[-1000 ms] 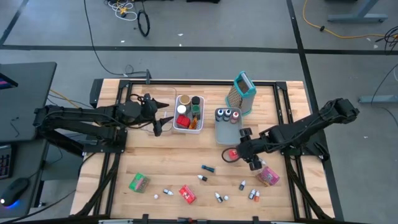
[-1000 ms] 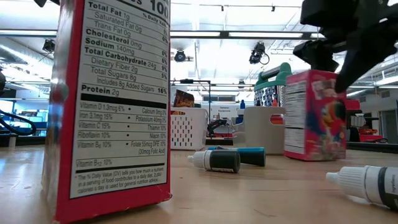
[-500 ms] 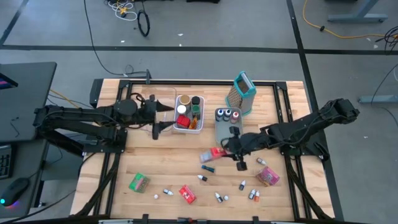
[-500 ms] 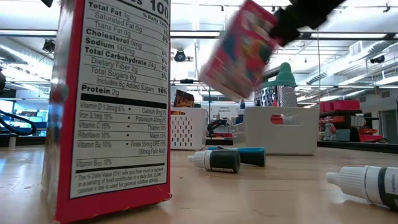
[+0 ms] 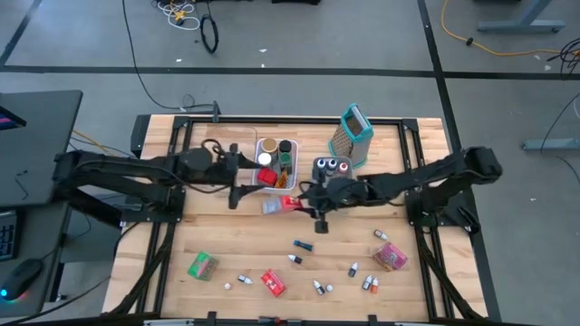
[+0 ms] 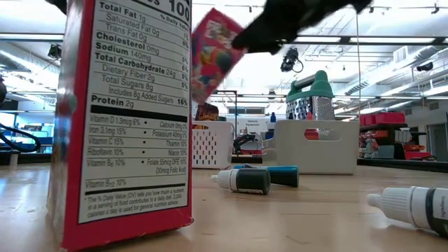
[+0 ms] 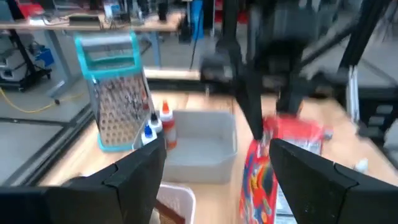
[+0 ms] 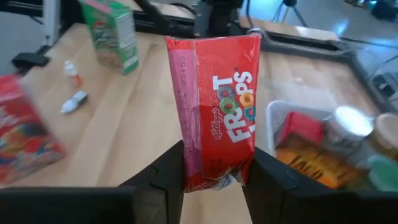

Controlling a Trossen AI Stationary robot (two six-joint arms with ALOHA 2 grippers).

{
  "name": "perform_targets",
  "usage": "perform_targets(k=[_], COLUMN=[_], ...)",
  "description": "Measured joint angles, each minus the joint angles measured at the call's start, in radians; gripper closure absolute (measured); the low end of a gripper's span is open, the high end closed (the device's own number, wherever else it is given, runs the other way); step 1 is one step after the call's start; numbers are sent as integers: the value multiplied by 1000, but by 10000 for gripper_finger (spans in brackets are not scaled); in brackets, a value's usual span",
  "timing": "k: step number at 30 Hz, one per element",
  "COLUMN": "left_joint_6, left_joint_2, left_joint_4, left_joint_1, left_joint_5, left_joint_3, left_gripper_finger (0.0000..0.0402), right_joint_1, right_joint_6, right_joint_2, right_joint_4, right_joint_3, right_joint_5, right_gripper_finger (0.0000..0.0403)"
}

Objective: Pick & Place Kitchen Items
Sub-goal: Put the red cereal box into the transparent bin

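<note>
Two dark arms reach toward the middle of the table (image 5: 217,244) in the high view. The right gripper (image 5: 304,205) holds a red Froot Loops box (image 5: 279,206) just in front of the white bin (image 5: 275,186), which is packed with small jars and packets. The left gripper (image 5: 237,177) hangs just left of that bin. A grey bin (image 5: 329,192) sits right of the white one, and a grater with a teal top (image 5: 352,134) stands behind it. Loose items lie along the near edge: a green box (image 5: 201,265), a second red box (image 5: 273,282), a pink box (image 5: 391,256) and several tiny bottles.

From table height, the cereal box (image 6: 213,57) hangs tilted in the air, clear of the tabletop, gripped by a dark gripper. A large red box (image 6: 126,119) stands close to the lens; a small dark bottle (image 6: 243,180) lies on the wood.

Looking past the left wrist, its two fingers (image 7: 134,171) stand well apart with nothing between them. The held box (image 7: 264,168) hangs ahead, beside the grey bin (image 7: 202,143) and the grater (image 7: 117,93).

Past the right wrist, both fingers (image 8: 168,171) press the sides of the Froot Loops box (image 8: 217,130), clamping it above the wood beside the white bin (image 8: 277,121).
</note>
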Motion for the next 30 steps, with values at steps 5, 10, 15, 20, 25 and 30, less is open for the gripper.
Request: perform_targets(k=[5, 10, 15, 20, 25, 30], left_joint_6=[-9, -11, 15, 21, 23, 17], left_joint_2=[97, 175, 222, 287, 347, 369], left_joint_4=[93, 87, 84, 62, 89, 95], left_joint_1=[0, -3, -8, -8, -8, -8], left_joint_5=[55, 74, 74, 64, 53, 35], left_joint_3=[0, 42, 54, 51, 49, 49], left_gripper_finger=[107, 107, 107, 107, 107, 107], right_joint_1=[-47, -84, -106, -121, -129, -128], right_joint_6=[33, 68, 31, 32, 27, 26], right_joint_2=[102, 182, 209, 209, 207, 207], right_joint_4=[-164, -348, -360, -326, -303, -299], right_joint_3=[151, 245, 251, 252, 253, 253], right_joint_5=[-4, -8, -10, -34, -62, -61], right_gripper_finger=[266, 266, 266, 266, 266, 266])
